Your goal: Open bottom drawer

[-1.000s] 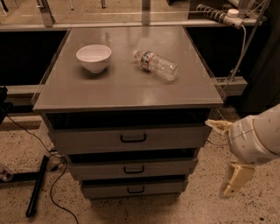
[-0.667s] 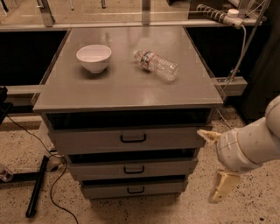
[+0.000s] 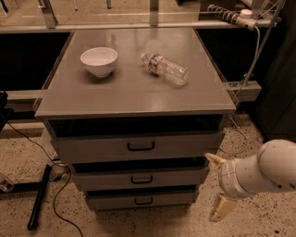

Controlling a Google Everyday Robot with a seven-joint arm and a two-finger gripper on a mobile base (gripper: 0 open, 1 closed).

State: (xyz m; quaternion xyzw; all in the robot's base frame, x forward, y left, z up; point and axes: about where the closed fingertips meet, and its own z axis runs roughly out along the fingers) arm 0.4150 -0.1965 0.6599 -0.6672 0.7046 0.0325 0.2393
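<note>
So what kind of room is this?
Probably a lab or workshop: a grey metal cabinet, loose cables on a speckled floor, and a power strip behind. The gripper hangs open, right of the bottom drawer.

High frontal view onto cabinet [image 3: 138, 92], gripper [image 3: 215, 185] at lower right

A white bowl [image 3: 99, 60] and a clear plastic bottle [image 3: 165, 69] lying on its side sit apart on the grey cabinet top [image 3: 134, 95], and a black bar [image 3: 39, 196] lies on the speckled floor [image 3: 16, 217] at left.
</note>
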